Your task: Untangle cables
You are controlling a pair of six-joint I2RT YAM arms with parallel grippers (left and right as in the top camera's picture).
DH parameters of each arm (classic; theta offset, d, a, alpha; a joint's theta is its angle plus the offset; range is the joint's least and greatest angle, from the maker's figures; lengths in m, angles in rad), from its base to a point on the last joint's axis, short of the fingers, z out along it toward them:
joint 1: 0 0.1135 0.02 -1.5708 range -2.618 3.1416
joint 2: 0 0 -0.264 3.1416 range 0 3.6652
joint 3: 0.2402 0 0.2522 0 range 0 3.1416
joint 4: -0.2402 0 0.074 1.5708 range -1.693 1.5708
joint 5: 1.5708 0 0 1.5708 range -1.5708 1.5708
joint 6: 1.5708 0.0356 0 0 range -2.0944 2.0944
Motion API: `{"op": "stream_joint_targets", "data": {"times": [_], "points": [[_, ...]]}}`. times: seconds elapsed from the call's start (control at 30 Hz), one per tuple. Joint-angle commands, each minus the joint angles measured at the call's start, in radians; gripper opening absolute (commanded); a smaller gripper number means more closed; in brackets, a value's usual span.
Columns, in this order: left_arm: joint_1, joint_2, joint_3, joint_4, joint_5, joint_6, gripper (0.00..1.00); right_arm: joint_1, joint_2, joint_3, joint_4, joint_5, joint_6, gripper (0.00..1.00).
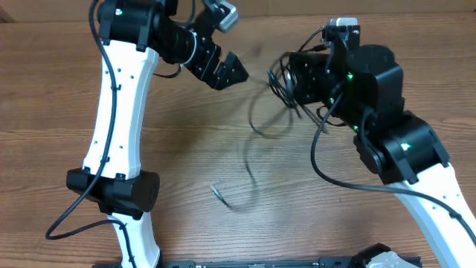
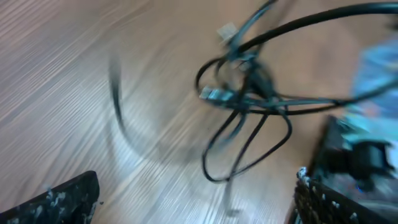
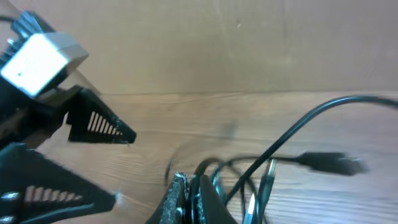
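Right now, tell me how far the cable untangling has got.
Done: nothing visibly; the thin black cables form one knotted bundle. In hand: the right gripper is shut on that bundle, one blurred strand trailing onto the wooden table. To do: the left gripper is open and empty, so separating every strand remains.

Black cables (image 1: 279,83); brown wood-grain table (image 1: 193,149); white arms (image 1: 123,97).

I count two arms, each with one gripper: the left gripper (image 1: 225,73) and the right gripper (image 3: 189,199). There is one worktop (image 1: 59,74) and one tangle of black cables (image 2: 249,106), but the number of separate cables cannot be told. Two pale plugs show in it, an upper plug (image 2: 227,30) and a lower plug (image 2: 211,93).
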Motion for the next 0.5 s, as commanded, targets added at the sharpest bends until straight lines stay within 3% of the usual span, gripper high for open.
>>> {"op": "stream_joint_targets", "data": {"times": [0.0, 0.47], "points": [[-0.015, 0.003, -0.056, 0.024, 0.254, 0.256, 1.0, -0.001, -0.04, 0.008, -0.016, 0.056, -0.111, 0.04], [-0.147, 0.003, -0.3, 0.266, 0.225, 0.319, 0.98, -0.001, -0.046, 0.008, -0.035, 0.079, -0.111, 0.04]]}}
